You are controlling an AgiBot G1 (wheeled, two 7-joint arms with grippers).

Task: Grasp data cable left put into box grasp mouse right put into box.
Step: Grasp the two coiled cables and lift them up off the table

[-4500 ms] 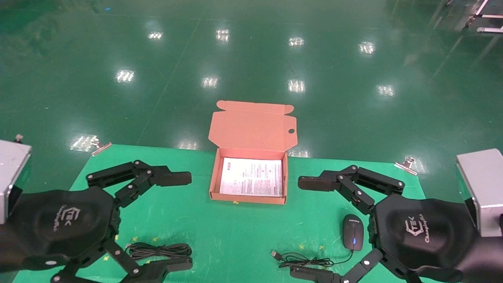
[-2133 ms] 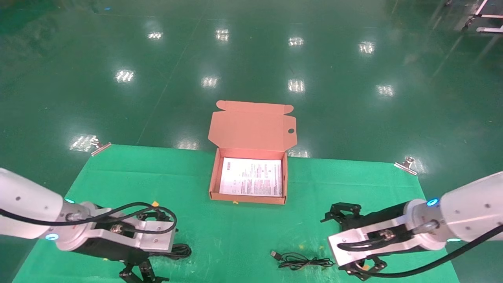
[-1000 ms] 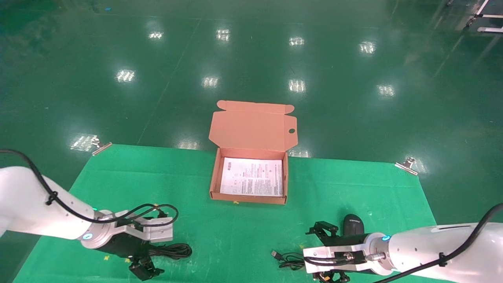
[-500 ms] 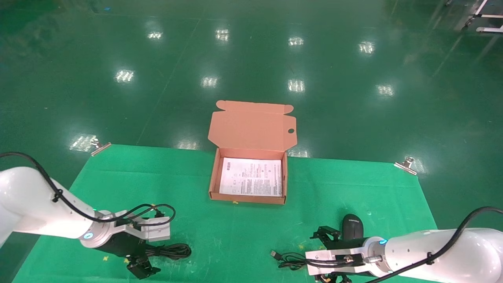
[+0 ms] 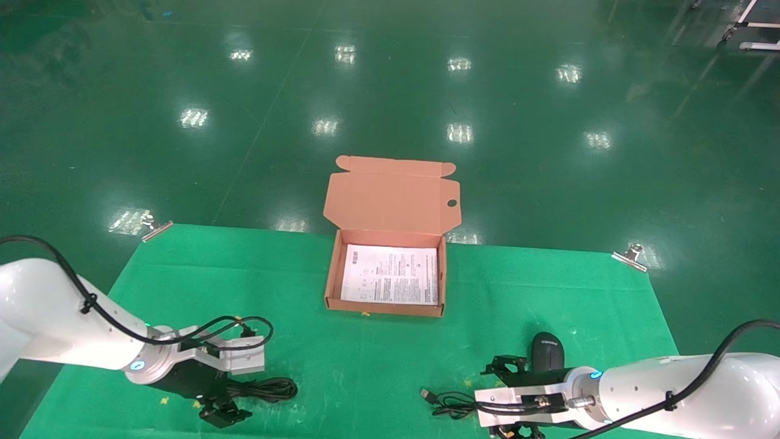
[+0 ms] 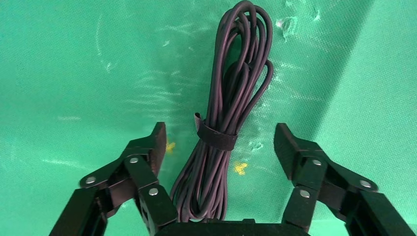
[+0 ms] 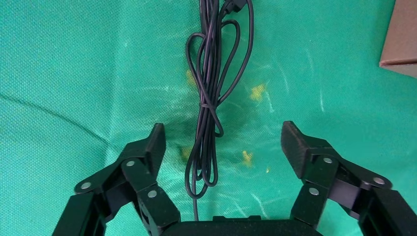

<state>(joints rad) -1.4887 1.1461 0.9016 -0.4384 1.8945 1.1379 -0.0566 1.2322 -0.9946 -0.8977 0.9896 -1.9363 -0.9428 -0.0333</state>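
Wrinkled green cloth table cover (image 5: 304, 292) lay under both pincers — left gripper (image 6: 219, 142) spread astride the coiled black cable bundle (image 6: 231, 113), right gripper (image 7: 221, 142) spread astride the thin black mouse cord (image 7: 209, 98), seemingly untouched; glossy green floor (image 5: 390, 91) beyond.

Salmon-orange box (image 5: 390, 201), white printed sheet (image 5: 391, 275) inside; black mouse (image 5: 546, 350); dark cable bundle (image 6: 228, 115); green cloth (image 5: 304, 292).

Head cam: high, looks fwd and down over the whole desk (image 5: 292, 274), both arms in frame, floor beyond. Left wrist cam: v. close, looks down along its own spread fingers (image 6: 147, 152) at the cable bundle (image 6: 228, 123) on the cloth; same bundle shows in head view (image 5: 268, 387) at near left. Right wrist cam: equally close, down past its fingers (image 7: 147, 147) onto the mouse cord (image 7: 209, 103); shares that cord w/ head view (image 5: 454, 403); box corner (image 7: 401, 37) at frame edge.
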